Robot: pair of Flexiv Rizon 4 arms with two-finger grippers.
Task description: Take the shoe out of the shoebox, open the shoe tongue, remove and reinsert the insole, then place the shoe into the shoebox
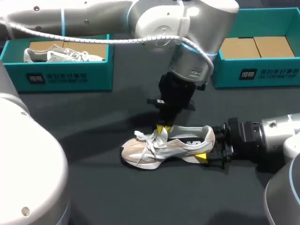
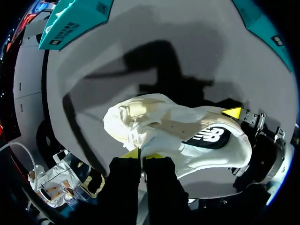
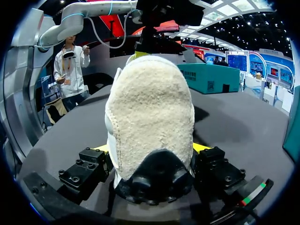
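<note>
A beige and white sneaker [image 1: 168,145] lies on its sole at the middle of the dark table, toe to the left. My left arm comes in from the upper left, and its gripper [image 1: 163,127] stands over the shoe's opening, shut on the shoe tongue [image 2: 152,143] by the laces. In the left wrist view the sneaker [image 2: 187,126] stretches ahead of that gripper [image 2: 143,153]. My right gripper [image 1: 208,147] reaches in from the right and holds the heel. In the right wrist view the fuzzy heel [image 3: 150,112] fills the space between the right gripper's [image 3: 151,150] fingers, touching both.
A teal shoebox [image 1: 61,75] at the back left holds another pale sneaker [image 1: 61,54]. A second teal shoebox [image 1: 258,72] stands at the back right with brown card inside. Bare table lies in front of the shoe.
</note>
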